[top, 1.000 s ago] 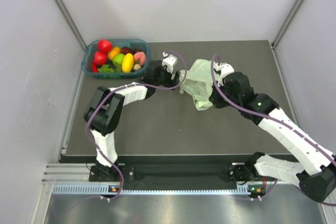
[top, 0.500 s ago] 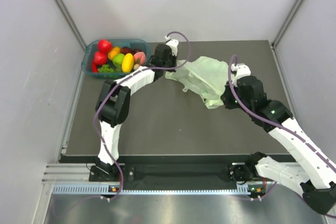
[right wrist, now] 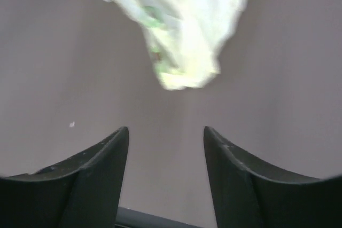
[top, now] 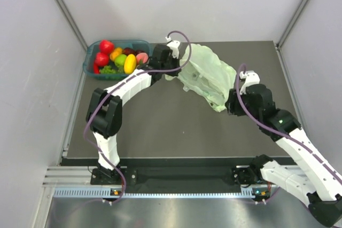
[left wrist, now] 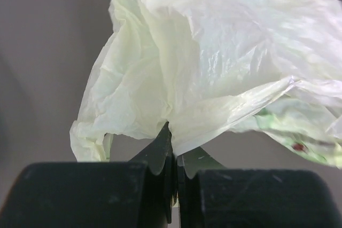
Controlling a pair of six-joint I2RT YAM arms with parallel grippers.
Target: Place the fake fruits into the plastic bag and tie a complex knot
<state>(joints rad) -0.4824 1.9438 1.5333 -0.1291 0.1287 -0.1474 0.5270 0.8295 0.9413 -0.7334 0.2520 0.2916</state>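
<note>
- Handover has just taken place: my left gripper (left wrist: pixel 172 141) is now clenched on a pinch of the plastic bag (left wrist: pixel 214 62) at its edge. My right gripper (right wrist: pixel 165 132) has let go, its jaws standing apart and the bag's corner hanging clear ahead of them.
- For the task, I judge the bag is only being shaken out to find its mouth. Nothing is packed and no knot is begun.
- The fake fruits (top: pixel 120 58) all lie in the teal basket (top: pixel 144 44) at the far left corner of the table (top: pixel 160 126).
- A second ago the bag was a crumpled lump near mid-table between both grippers. Now it billows wider by the far edge, right of the basket, and my left arm has drawn up beside the basket.
</note>
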